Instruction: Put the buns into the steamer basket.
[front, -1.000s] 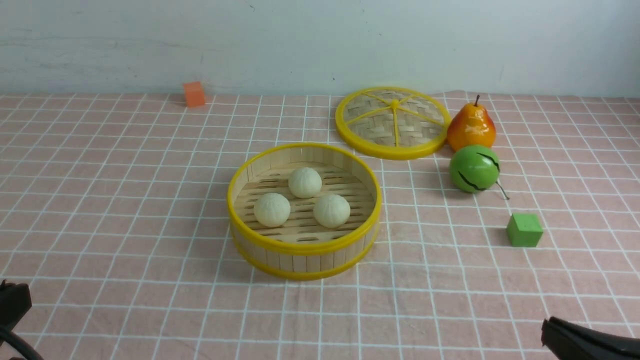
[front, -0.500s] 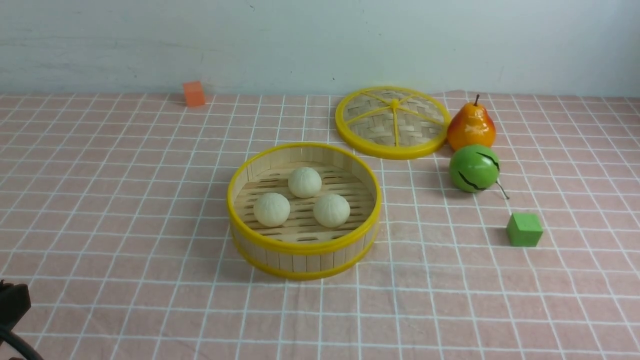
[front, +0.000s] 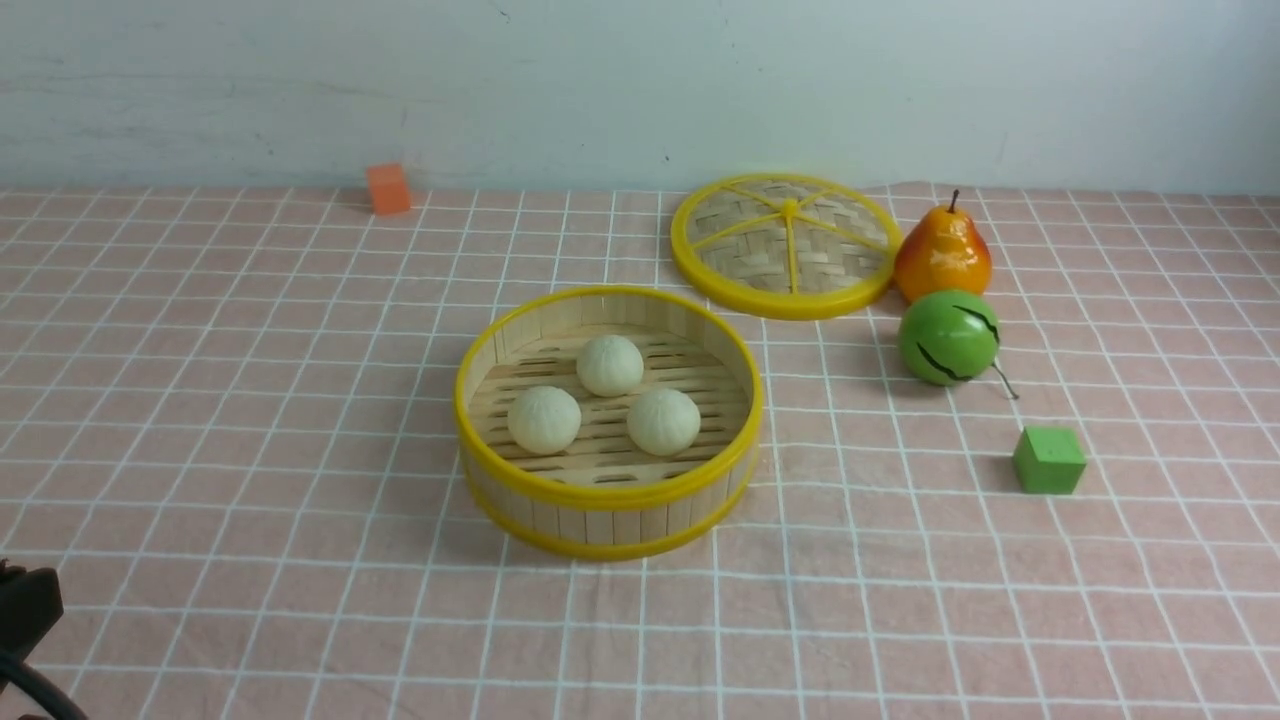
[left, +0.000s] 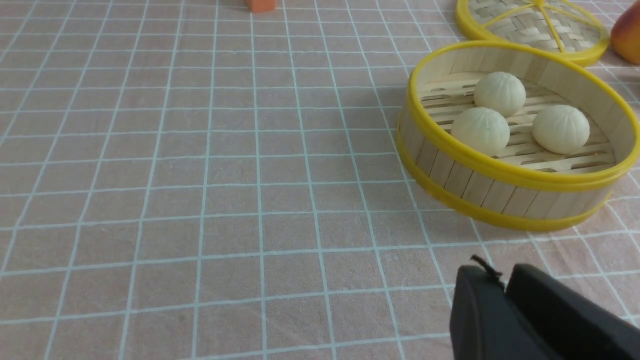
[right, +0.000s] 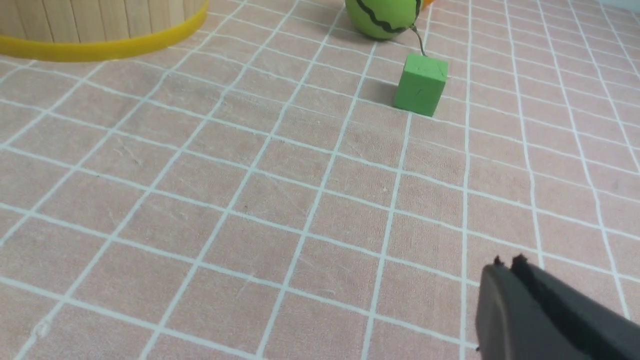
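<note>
The steamer basket (front: 608, 495) stands upright at the table's middle. Three cream-white buns lie on its slatted floor: one at the back (front: 610, 365), one front left (front: 544, 420), one front right (front: 663, 421). The left wrist view shows the basket (left: 500, 172) and the buns (left: 480, 131) too. My left gripper (left: 500, 275) is shut and empty, above bare cloth near the table's front left; only a dark edge of that arm (front: 25, 610) shows in the front view. My right gripper (right: 506, 265) is shut and empty above the cloth at the front right, out of the front view.
The flat woven lid (front: 787, 243) lies behind the basket to the right. A pear (front: 942, 255), a green striped ball (front: 947, 337) and a green cube (front: 1048, 460) sit at the right. An orange cube (front: 388, 188) sits far back left by the wall.
My right gripper, visible at the bottom right corner one second ago, has drawn back out of the front view. The basket, buns and left arm have not moved.
</note>
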